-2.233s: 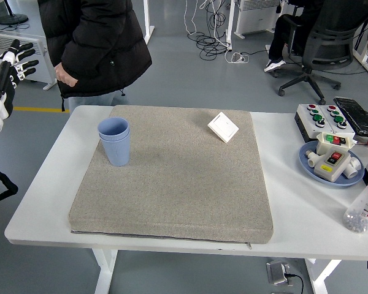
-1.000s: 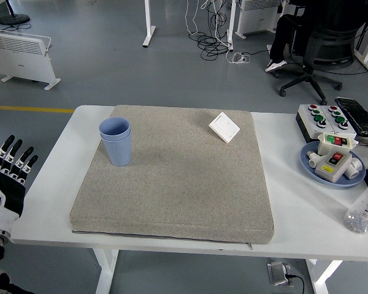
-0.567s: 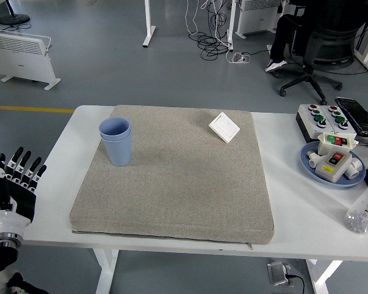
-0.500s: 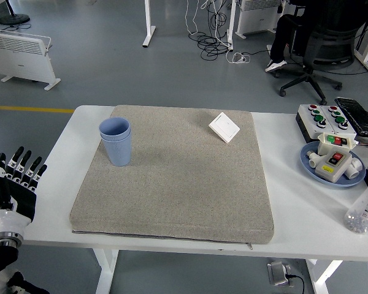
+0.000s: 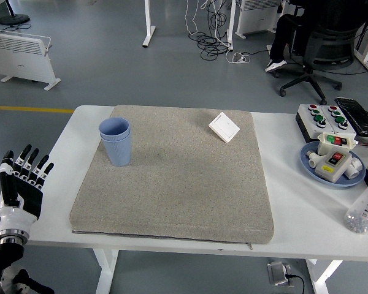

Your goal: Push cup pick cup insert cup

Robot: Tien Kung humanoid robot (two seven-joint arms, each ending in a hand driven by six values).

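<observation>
Two blue cups (image 5: 116,141) stand nested, one inside the other, upright on the far left part of the grey mat (image 5: 172,184). My left hand (image 5: 23,182) is at the picture's left edge, beside the table's near left corner, well short of the cups. Its black fingers (image 5: 28,162) are spread and point up, holding nothing. My right hand is out of view.
A white square switch plate (image 5: 224,127) lies at the mat's far right. On the table's right side are a button box (image 5: 324,118), a blue dish (image 5: 330,163) with control parts and a clear bottle (image 5: 364,207). An office chair stands beyond.
The person at the far side has left the picture. My left hand dropped from high at the left edge to beside the table's near corner, then rose slightly and shifted right, fingers still spread.
</observation>
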